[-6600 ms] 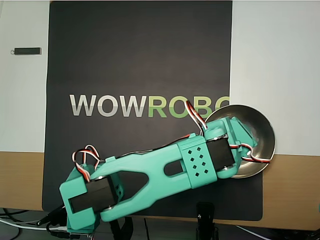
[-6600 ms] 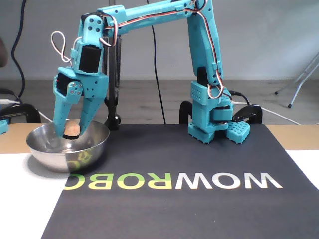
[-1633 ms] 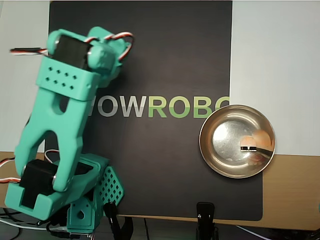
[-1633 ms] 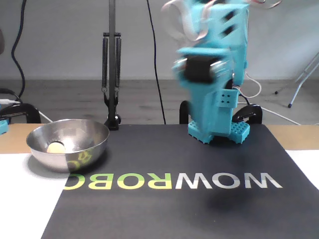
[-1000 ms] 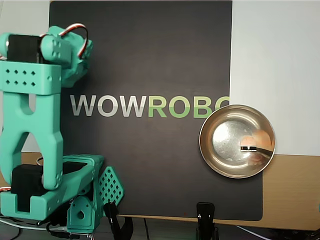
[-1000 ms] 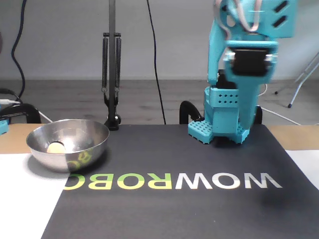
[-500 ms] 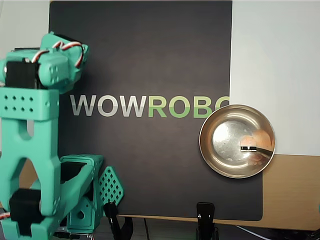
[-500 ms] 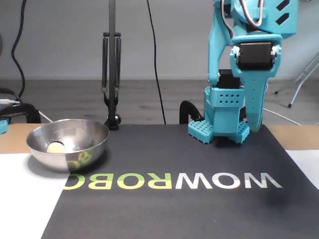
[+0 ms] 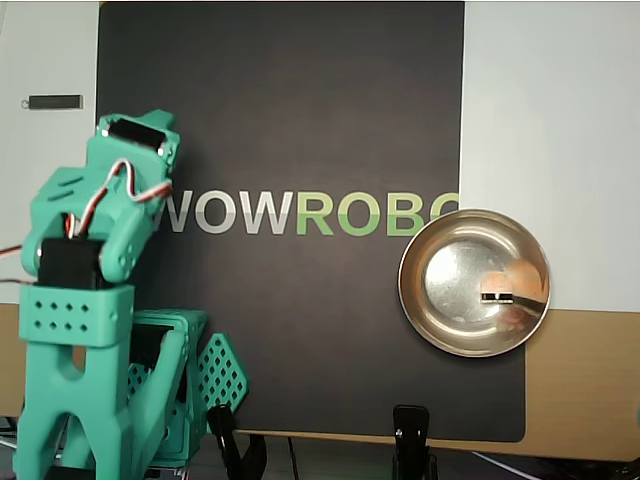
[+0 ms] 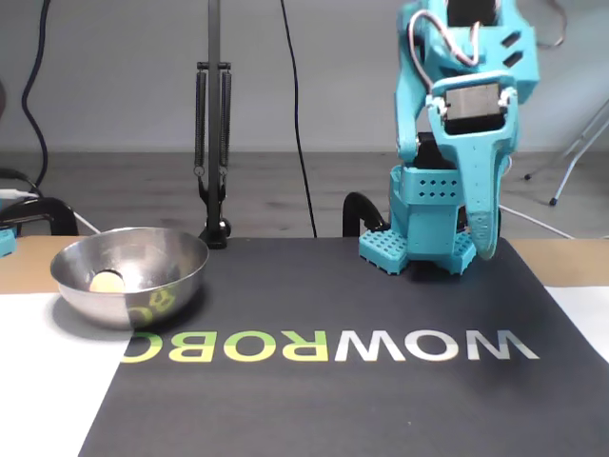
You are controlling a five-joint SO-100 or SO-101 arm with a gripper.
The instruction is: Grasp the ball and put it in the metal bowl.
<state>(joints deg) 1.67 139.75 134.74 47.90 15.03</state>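
Fingers of the gripper (image 10: 483,243) hang down in front of the arm's base (image 10: 417,249), pressed together with nothing between them, well apart from the bowl (image 10: 181,276). From overhead they cannot be made out under the folded arm (image 9: 95,300). The ball (image 9: 521,276) lies inside the bowl (image 9: 420,300), against its right wall in the overhead view. Bowl and base stand on the dark mat (image 9: 300,100).

My wooden desk (image 9: 585,380) carries a white sheet (image 9: 550,130) and a dark printed mat (image 9: 300,100); the shiny round steel bowl (image 9: 425,300) sits at the mat's edge, my teal base (image 10: 419,249) opposite.
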